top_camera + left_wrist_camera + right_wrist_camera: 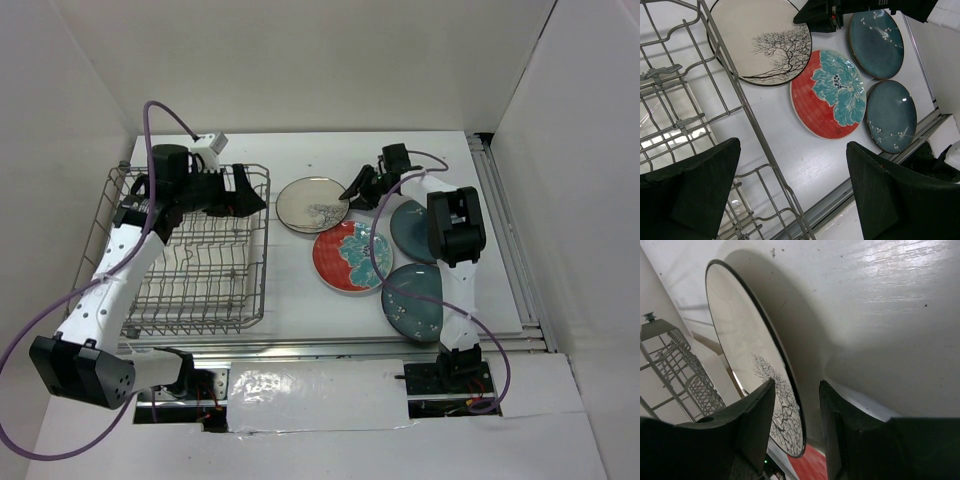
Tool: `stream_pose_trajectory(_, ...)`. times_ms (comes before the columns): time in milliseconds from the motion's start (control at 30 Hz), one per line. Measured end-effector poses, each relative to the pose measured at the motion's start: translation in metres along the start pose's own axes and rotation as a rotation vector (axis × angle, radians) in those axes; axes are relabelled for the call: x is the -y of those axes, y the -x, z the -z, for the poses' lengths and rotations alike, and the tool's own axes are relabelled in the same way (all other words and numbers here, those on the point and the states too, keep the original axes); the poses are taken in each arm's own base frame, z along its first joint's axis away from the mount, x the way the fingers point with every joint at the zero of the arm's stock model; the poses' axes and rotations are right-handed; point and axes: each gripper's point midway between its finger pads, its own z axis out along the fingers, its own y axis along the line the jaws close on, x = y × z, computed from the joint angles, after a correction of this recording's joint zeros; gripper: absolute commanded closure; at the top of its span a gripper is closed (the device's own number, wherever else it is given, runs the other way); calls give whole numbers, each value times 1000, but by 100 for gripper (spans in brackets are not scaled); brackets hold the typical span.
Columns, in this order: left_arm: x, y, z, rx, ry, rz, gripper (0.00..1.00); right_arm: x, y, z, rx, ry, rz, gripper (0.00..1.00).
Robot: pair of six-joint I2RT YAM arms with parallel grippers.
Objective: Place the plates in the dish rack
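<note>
The cream plate [305, 203] with a grey tree pattern lies on the table just right of the dish rack [262, 240]. My right gripper [352, 190] is open, and its jaws straddle this plate's right rim [765, 345] without closing on it. The red plate [345, 258] with teal flowers lies in front of the cream plate. Two dark teal plates [410, 228] [412, 300] lie to its right. My left gripper [245, 195] is open and empty, hovering over the rack's far right corner [747, 112]. The left wrist view shows the cream plate [760, 45], the red plate [832, 95] and both teal plates [876, 42] [891, 116].
The grey wire rack holds no plates. The right arm [455, 230] reaches over the two teal plates. A metal rail [515, 260] runs along the table's right edge. White walls enclose the table on three sides.
</note>
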Motion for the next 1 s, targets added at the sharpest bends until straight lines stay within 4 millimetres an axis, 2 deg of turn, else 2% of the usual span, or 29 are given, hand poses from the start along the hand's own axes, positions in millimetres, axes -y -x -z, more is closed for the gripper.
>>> stream_pose_trajectory(67, 0, -1, -2, -4, -4, 0, 1, 4, -3, -4, -14, 1, -7, 54)
stream_pose_trajectory(133, 0, 0, -2, -5, -6, -2, 1, 6, -4, -6, -22, 0, -14, 63)
stream_pose_trajectory(200, 0, 0, -3, -5, -10, -3, 1, 5, -5, -6, -26, 4, -16, 66)
stream_pose_trajectory(400, -2, -3, -8, -22, -14, -12, 1, -3, -5, -5, -38, 45, -7, 100)
stream_pose_trajectory(467, -2, -3, -8, -23, -16, -13, 1, -8, -3, -4, -34, 64, 2, 100)
stream_pose_trajectory(700, -3, -3, -10, -29, -18, -11, 1, -7, -2, 0, -26, 73, 14, 100)
stream_pose_trajectory(1000, 1, 4, -15, -32, -42, -10, 1, -8, 3, 16, 12, 58, 41, 100)
